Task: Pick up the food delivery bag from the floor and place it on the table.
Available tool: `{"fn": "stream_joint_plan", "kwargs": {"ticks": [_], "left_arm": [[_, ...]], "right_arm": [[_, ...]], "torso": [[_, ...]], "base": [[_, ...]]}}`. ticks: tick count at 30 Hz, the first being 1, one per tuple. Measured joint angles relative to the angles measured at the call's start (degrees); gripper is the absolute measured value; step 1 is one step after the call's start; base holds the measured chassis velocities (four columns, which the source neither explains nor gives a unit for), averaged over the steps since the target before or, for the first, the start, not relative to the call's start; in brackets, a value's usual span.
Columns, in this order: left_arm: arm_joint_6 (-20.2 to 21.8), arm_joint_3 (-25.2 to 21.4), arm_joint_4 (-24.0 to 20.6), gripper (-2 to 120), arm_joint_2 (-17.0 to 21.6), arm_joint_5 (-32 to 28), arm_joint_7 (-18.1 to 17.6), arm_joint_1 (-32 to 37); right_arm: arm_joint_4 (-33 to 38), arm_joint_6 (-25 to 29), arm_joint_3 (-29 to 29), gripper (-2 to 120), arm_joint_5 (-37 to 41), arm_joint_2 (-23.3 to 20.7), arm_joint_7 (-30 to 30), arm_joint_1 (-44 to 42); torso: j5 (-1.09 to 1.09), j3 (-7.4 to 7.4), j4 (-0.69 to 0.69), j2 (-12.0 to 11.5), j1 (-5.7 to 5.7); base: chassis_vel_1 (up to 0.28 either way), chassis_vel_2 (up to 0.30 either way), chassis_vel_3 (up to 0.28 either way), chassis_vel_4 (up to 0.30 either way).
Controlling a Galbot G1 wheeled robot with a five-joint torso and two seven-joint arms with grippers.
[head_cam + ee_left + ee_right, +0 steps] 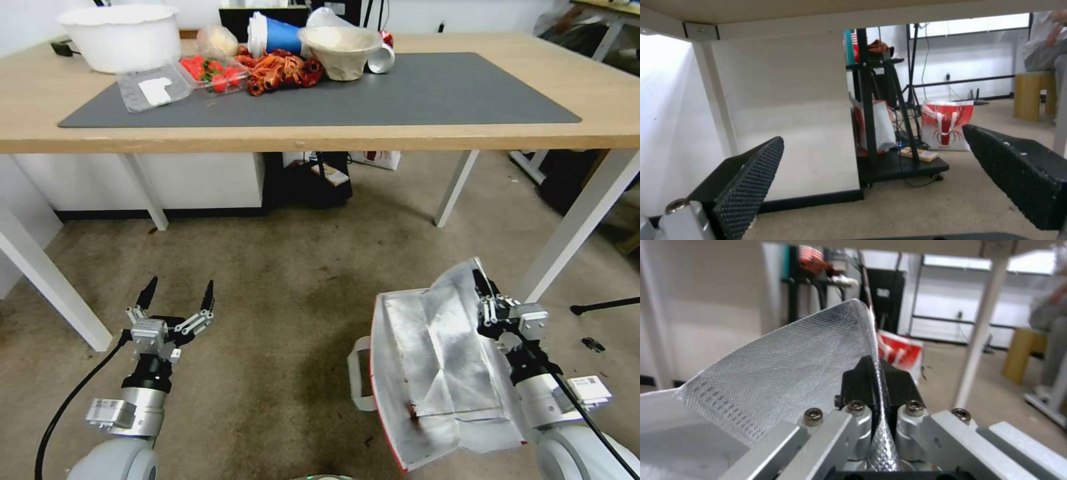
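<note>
My right gripper (481,287) is clamped tight on the foil rim of the food delivery bag (433,360), down in front of the table (333,137). Can't really tell if it's clear of the floor (280,293). Left gripper (178,295) hangs nearby, fingers spread wide, holding nothing.

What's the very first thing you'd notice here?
The shiny foil-lined bag on the right, low over the floor, with the right pincer pinching its edge. Next, the left pincer, open over the carpet on the left. Then the bright red food piled on the table behind.
</note>
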Motion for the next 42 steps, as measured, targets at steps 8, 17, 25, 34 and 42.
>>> {"fn": "stream_joint_plan", "kwargs": {"ticks": [8,17,25,34,42], "left_arm": [[-0.7,-0.7,-0.2,100,0.2,0.0,0.6,-0.2],[-1.2,-1.2,-0.9,100,0.4,0.5,0.8,-0.1],[-1.2,-1.5,-1.6,100,0.4,0.6,0.7,0.2],[-0.9,-1.5,-2.3,100,0.3,0.7,0.7,0.7],[-2.0,-1.7,-1.8,100,0.0,1.2,1.0,0.9]], "right_arm": [[4.4,0.8,-0.6,0,5.9,-3.0,-5.4,-0.6],[7.9,2.5,2.7,0,16.5,-6.9,-16.2,-0.7],[7.8,3.6,3.8,0,27.5,-8.5,-29.6,0.1],[7.2,1.8,6.7,0,35.1,-8.6,-40.6,0.1],[6.9,-0.8,8.0,0,37.4,-8.7,-46.5,0.8]], "torso": [[0.0,0.0,0.0,0.0,0.0],[0.0,0.0,-0.01,0.0,0.0],[0.0,0.0,0.0,0.0,0.0],[0.0,0.0,-0.01,0.0,0.0],[0.0,0.11,-0.01,0.3,0.04]], "base": [[0.0,0.0,0.0,0.0],[0.0,0.0,0.0,0.0],[0.0,0.0,0.0,0.0],[0.0,0.0,0.0,0.0],[0.0,0.0,0.0,0.0]]}}
